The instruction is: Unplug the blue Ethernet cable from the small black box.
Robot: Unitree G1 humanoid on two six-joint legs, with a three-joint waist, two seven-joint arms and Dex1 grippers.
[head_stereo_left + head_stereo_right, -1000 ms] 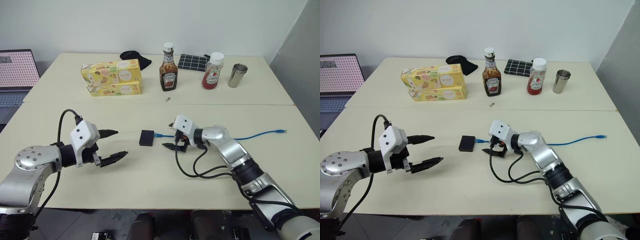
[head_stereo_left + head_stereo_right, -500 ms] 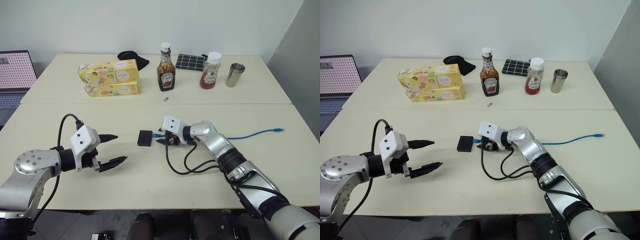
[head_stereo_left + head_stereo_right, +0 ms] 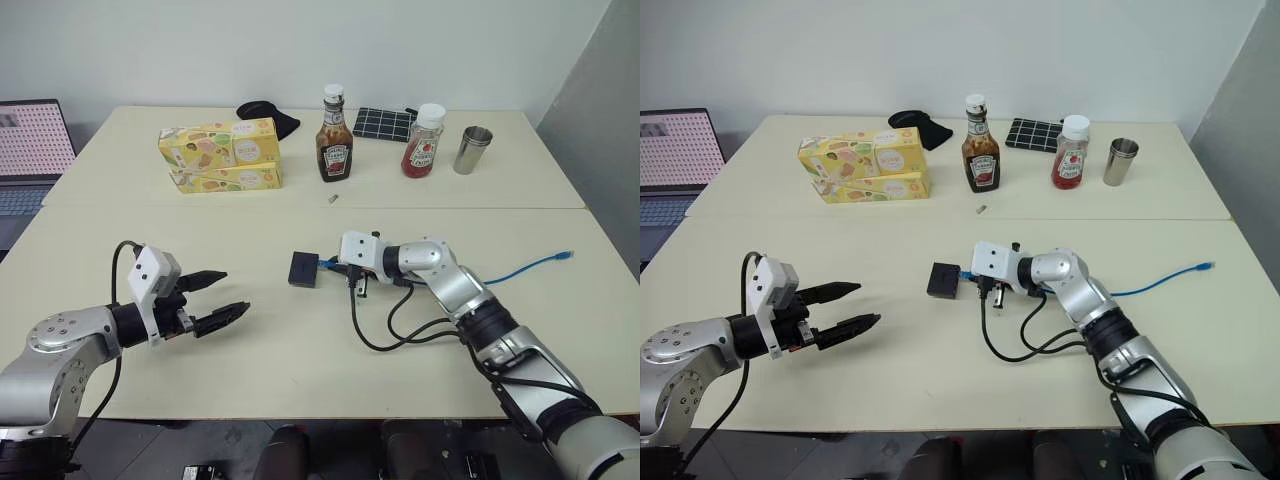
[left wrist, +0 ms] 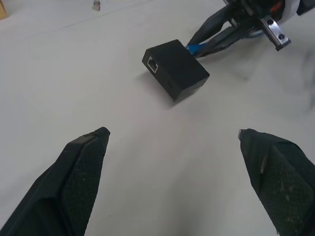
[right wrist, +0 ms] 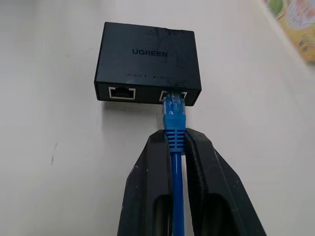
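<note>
Right gripper (image 5: 175, 142) is clamped on the blue Ethernet cable (image 5: 174, 129) just behind its plug, still seated in the small black box (image 5: 146, 62) at our twelve o'clock, presumably for pulling. Left gripper (image 4: 172, 140) gapes, unladen.

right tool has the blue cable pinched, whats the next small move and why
Probably a lift of the small black box by its cable, over to the left tool, which can hold it for the pull. The right tool is shut on the blue Ethernet cable just behind its plug, which is still seated in the box's port. The left tool is open, short of the box, so the box may drag along if pulled now.
</note>
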